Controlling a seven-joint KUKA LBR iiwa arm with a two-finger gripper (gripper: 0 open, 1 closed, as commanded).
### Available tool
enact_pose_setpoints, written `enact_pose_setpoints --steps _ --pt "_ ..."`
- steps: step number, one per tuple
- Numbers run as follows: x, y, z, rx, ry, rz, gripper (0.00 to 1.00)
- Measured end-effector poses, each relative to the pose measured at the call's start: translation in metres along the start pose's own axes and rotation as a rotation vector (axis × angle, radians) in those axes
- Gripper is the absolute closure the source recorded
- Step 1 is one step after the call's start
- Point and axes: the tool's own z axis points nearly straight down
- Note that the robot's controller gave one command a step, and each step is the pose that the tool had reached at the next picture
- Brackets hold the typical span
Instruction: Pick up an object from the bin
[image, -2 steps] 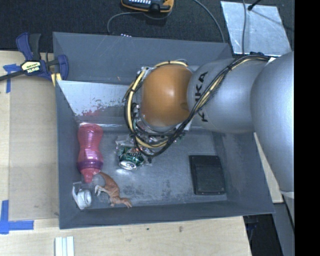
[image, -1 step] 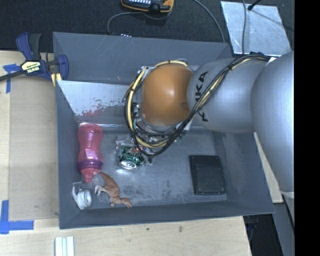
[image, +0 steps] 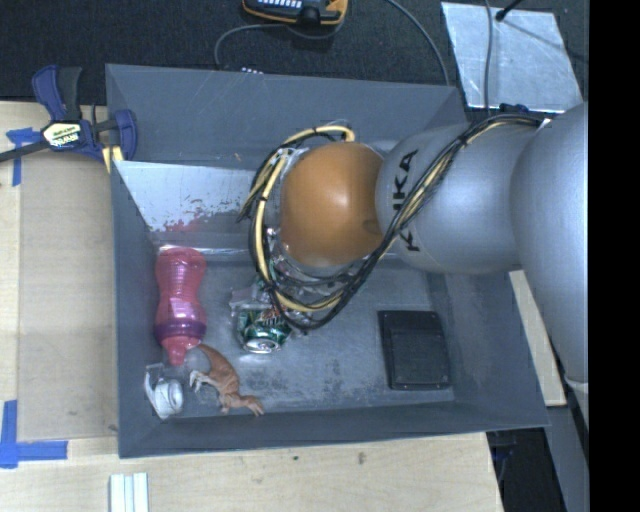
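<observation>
My gripper (image: 254, 302) is low in the middle of the bin, mostly hidden under the arm's orange cover. Right below it lies a crushed green and silver can (image: 262, 334), touching or almost touching it. A pink plastic bottle (image: 179, 300) lies lengthwise to the left of the can, cap end toward the front. A small brown dinosaur toy (image: 224, 381) lies in front of the bottle, left of and below the can.
A small white and silver object (image: 163, 392) sits in the front left corner beside the dinosaur. A flat black rectangular block (image: 413, 348) lies on the right side of the bin floor. The arm spans the bin's back right.
</observation>
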Motion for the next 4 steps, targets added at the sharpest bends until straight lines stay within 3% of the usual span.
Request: enact_pose_setpoints --steps 3,4 --pt "0.004 -0.007 -0.022 0.005 -0.005 -0.007 1.00" --pt "0.000 -0.013 -0.013 0.005 -0.007 -0.039 1.00"
